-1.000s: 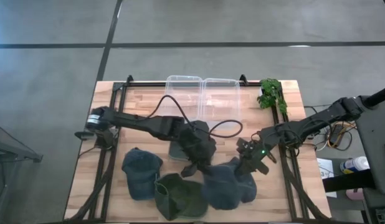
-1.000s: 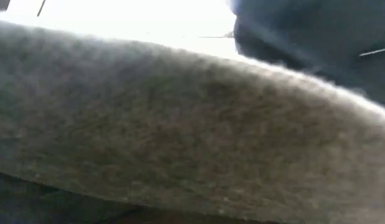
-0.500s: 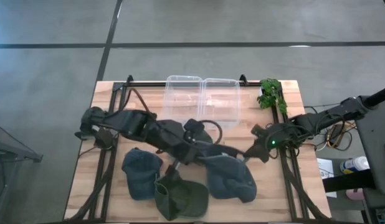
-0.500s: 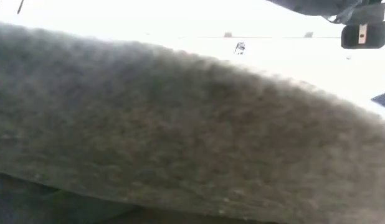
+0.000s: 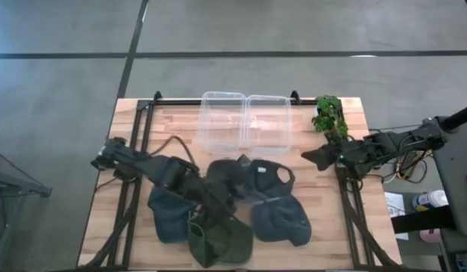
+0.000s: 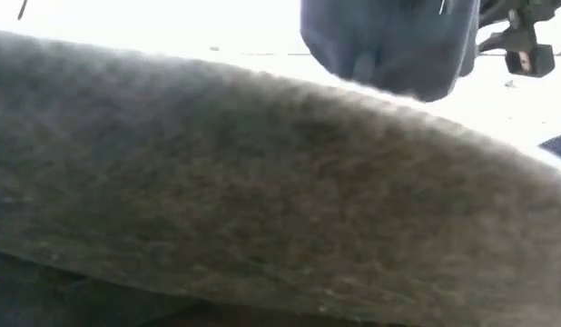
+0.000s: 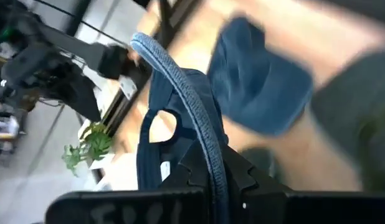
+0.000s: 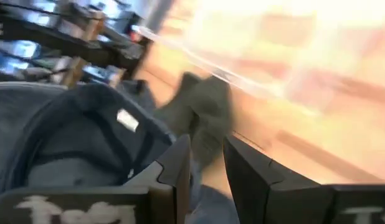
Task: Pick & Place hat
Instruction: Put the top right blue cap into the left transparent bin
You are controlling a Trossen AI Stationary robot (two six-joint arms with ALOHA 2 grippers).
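Several caps lie at the table's near side: a blue one (image 5: 167,215) on the left, a green one (image 5: 218,240) in the middle and a blue one (image 5: 280,221) on the right. Above them hangs a further blue cap (image 5: 252,177), its inside facing up, with my left gripper (image 5: 230,190) shut on it. It also shows in the low view as a blue cap (image 6: 389,45) hanging at the top, behind a grey-green hat (image 6: 262,200) that fills the picture. My right gripper (image 5: 313,157) stands open near the table's right rail, touching nothing. My left gripper pinches a thick curved edge of the blue cap (image 7: 208,158) between its two fingers; brim or rim, I cannot tell. The fingers slant downward and lie across that edge. The cap is lifted clear of the table and the other caps, and its crown with the rear opening (image 7: 161,127) reaches out beyond the fingers.
A clear two-part container (image 5: 245,121) stands at the table's far middle, a green plant (image 5: 328,113) at the far right. Black rails (image 5: 135,196) run along both sides of the wooden top. Bare wood shows between the container and the caps.
My left gripper has risen and drawn back toward the table's left, rolling its wrist, and the blue cap has come up clear of the others with its inside turned up. My right gripper has pulled away from the caps toward the table's right far corner.
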